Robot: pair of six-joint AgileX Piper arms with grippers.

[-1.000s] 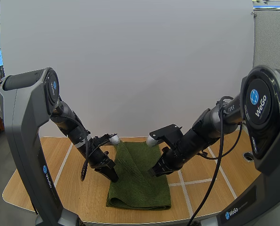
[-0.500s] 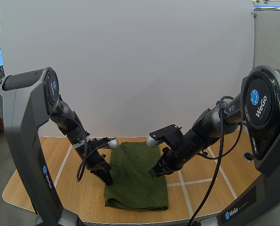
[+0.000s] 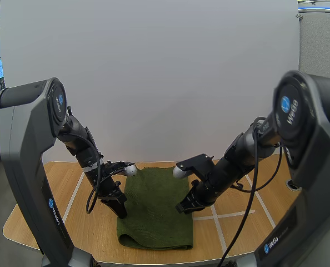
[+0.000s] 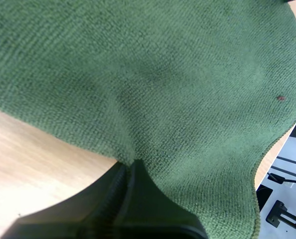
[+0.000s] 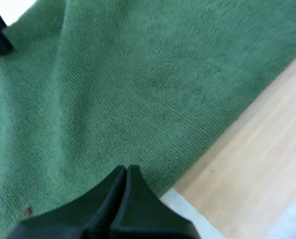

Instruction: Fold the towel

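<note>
A light wooden table (image 3: pixel 59 222), crossed by white tape lines (image 3: pixel 226 214), spans the frame's bottom. A green towel (image 3: pixel 154 211) lies at lower centre, doubled over.

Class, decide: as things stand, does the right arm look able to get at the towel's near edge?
Probably yes. The right gripper hovers shut and empty at the towel's right side, and only bare table lies toward the near edge; it would have to open first.

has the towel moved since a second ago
Yes. The towel has slid left, widening its gap from the white tape line, and slightly toward the table's near edge.
</note>
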